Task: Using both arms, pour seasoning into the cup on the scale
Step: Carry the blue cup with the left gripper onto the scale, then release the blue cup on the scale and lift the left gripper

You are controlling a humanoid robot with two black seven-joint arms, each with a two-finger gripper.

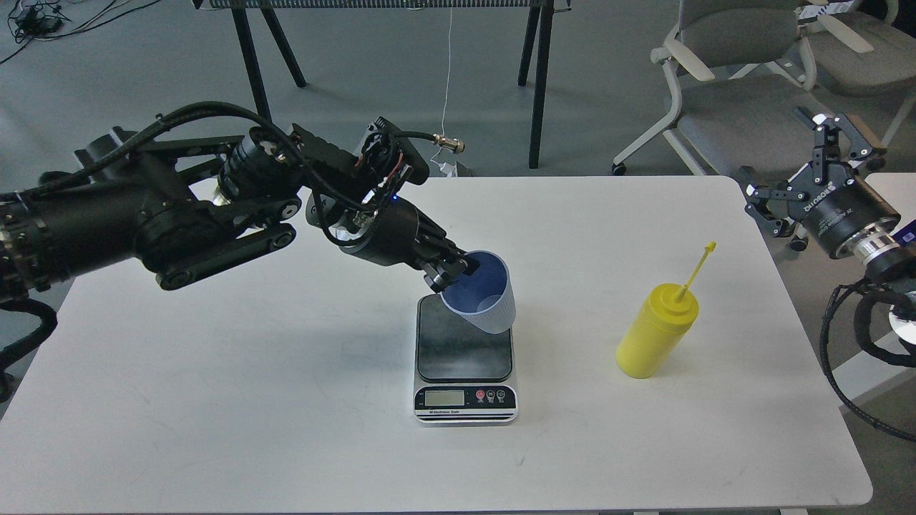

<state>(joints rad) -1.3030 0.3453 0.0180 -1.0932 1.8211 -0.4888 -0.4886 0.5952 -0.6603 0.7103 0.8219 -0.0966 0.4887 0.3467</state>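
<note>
- The left hand pinches the rim of the light blue cup, its fingers pressed onto the far-left part of the lip, one of them reaching inside the mouth.
- The cup is tilted, mouth turned toward the left arm, and sits over the far right part of the scale's dark weighing plate; whether its base rests on the plate or hangs just above it cannot be told.
- The scale lies near the middle of the white desk, a little toward the near edge, with its display and its red and black buttons facing the near edge.
- The yellow seasoning bottle stands on the desk to the right of the scale, well apart from it and closer to the right edge, its long thin nozzle pointing up and away.
- The right hand hangs beyond the far right corner of the desk, fingers spread wide and holding nothing, well apart from the bottle.
- Grey office chairs stand on the floor behind the desk's far right corner.
</note>
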